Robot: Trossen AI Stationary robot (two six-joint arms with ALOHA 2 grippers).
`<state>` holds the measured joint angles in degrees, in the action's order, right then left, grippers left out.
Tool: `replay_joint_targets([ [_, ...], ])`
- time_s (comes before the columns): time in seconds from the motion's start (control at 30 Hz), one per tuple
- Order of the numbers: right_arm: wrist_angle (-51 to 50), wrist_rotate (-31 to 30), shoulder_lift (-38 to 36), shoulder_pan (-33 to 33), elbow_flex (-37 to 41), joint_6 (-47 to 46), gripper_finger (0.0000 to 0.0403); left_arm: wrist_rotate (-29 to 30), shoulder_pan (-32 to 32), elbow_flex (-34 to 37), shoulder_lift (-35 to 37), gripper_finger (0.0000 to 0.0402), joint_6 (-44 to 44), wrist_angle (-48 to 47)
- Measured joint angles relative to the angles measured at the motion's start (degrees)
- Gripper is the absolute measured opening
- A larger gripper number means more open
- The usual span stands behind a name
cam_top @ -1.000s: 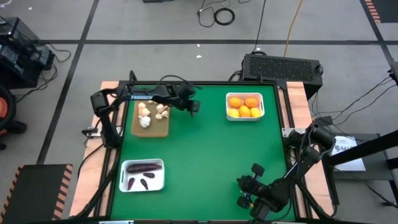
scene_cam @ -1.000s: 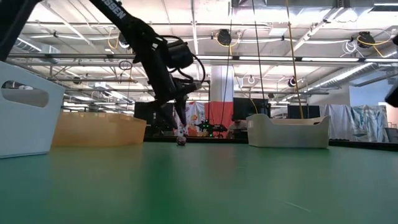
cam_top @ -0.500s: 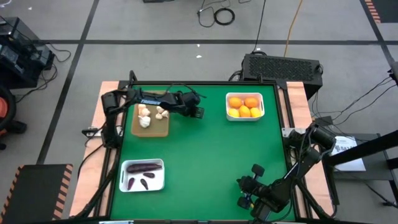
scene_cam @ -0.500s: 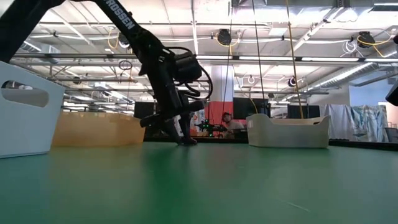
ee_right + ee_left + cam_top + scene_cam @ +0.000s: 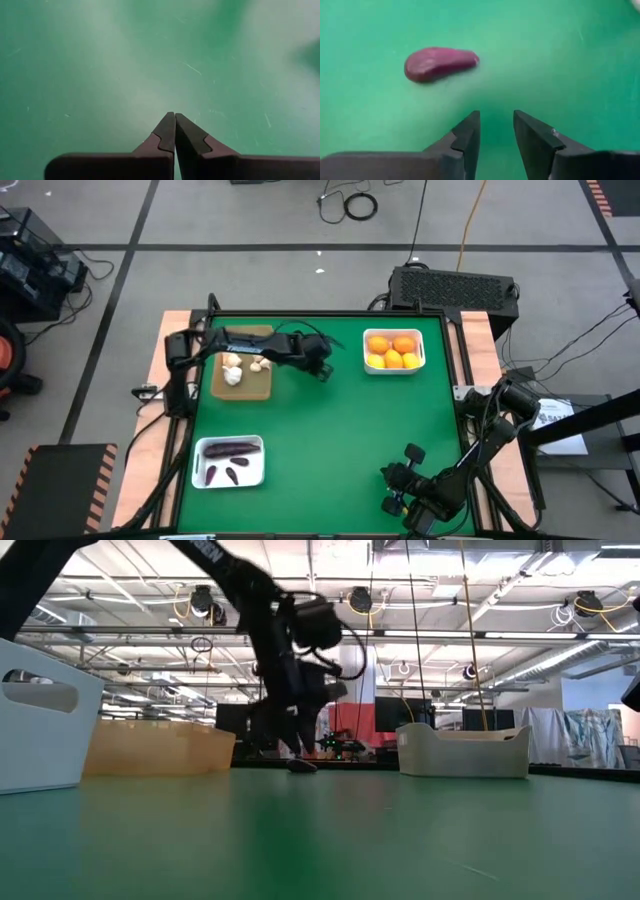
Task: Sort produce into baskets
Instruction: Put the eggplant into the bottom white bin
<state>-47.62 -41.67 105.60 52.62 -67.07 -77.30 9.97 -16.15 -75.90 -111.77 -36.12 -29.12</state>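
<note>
A small dark purple eggplant piece [image 5: 440,62] lies alone on the green table [image 5: 340,430]; the low view shows it under my left arm as a dark lump [image 5: 301,766]. My left gripper [image 5: 496,125] hovers beside it, right of the tan tray [image 5: 255,387], open, with nothing between its fingers. Cream garlic bulbs [image 5: 240,365] lie on the tan tray. Orange and yellow citrus [image 5: 392,352] fill the far white tray [image 5: 394,371]. Purple eggplants [image 5: 228,448] lie in the near-left white tray [image 5: 252,470]. My right gripper [image 5: 175,125] is shut over bare table at the near right [image 5: 412,452].
The low view shows the near white tray's wall [image 5: 40,725] at the left, the tan tray [image 5: 160,748] behind it and the citrus tray [image 5: 465,750] at the right. Bare green table lies between the trays and my right arm.
My left gripper has moved from the tan tray's right side toward the table's right edge and slightly nearer, rolling about its own axis. Its finger gap looks the same. The eggplant piece has stayed on the table.
</note>
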Motion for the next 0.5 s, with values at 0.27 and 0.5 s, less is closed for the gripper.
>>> replay_joint_targets([
  [0.27, 0.0, 0.0, 0.0, 0.0, 0.0, 0.4, 0.0, 5.4, 3.8, -11.0, 0.1, 0.0125, 39.9, -12.1],
  [0.5, 0.0, -0.1, 0.0, 0.0, 0.0, 0.4, 0.0, 1.3, 0.8, -17.5, -2.4, 0.0125, 59.7, -12.8],
])
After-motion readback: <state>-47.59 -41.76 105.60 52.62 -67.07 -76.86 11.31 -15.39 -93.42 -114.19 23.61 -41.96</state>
